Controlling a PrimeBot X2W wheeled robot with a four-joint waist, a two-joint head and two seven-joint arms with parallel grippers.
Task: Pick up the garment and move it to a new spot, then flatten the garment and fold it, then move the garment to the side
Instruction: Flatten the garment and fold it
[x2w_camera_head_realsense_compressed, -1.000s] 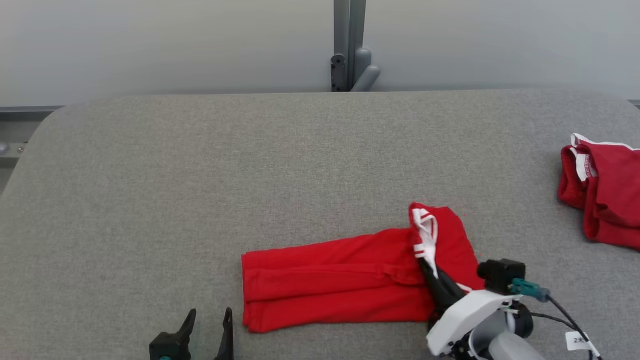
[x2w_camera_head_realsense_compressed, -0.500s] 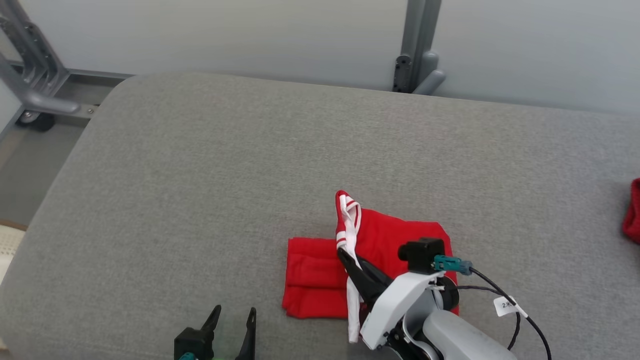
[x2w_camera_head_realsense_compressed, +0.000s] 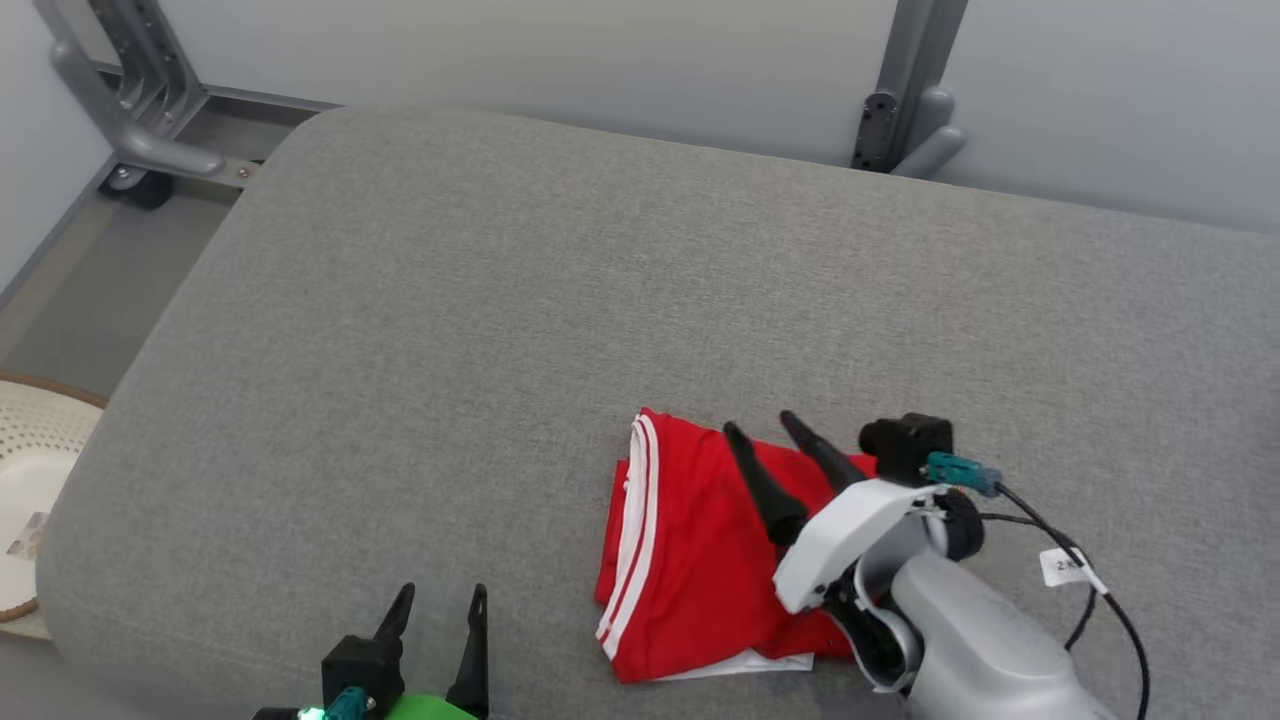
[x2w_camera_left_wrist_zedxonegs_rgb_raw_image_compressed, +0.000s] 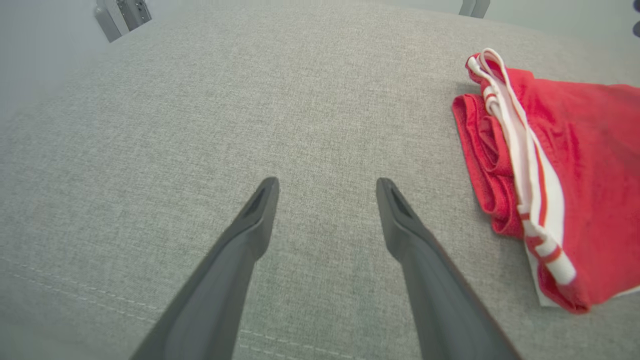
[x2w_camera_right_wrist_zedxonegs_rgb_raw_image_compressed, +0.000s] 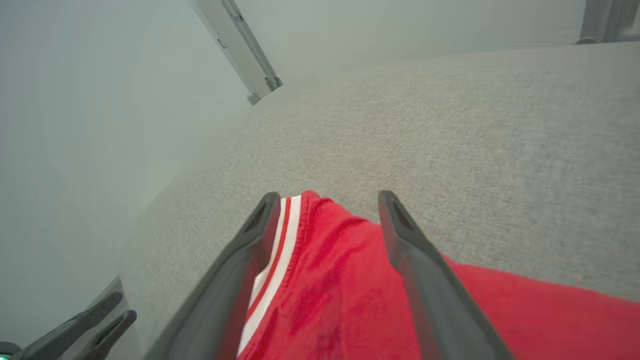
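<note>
Shorts (x2w_camera_head_realsense_compressed: 700, 560): red with white side stripes, folded into a compact stack, lay flat at the near middle of the surface
Surface (x2w_camera_head_realsense_compressed: 450, 350): grey woven fabric, rounded corners, bare around the shorts
Stripes: two white bands ran along the shorts' left edge in the head view; a thin white layer peeked out at the near edge
Right tool (x2w_camera_head_realsense_compressed: 762, 425): fingers spread wide with nothing between them, poised over the far right part of the shorts; whether the tips touched the cloth could not be told
Right wrist view: both fingers framed the striped corner of the shorts (x2w_camera_right_wrist_zedxonegs_rgb_raw_image_compressed: 340, 300)
Left tool (x2w_camera_head_realsense_compressed: 441, 592): fingers wide apart and empty, over bare surface, left of the shorts and apart from them
Left wrist view: shorts (x2w_camera_left_wrist_zedxonegs_rgb_raw_image_compressed: 590, 150) sat to the right of the tool (x2w_camera_left_wrist_zedxonegs_rgb_raw_image_compressed: 326, 182)
Background: grey metal post (x2w_camera_head_realsense_compressed: 905, 90) stood behind the far edge; pale perforated round object (x2w_camera_head_realsense_compressed: 30, 460) sat past the left edge
</note>
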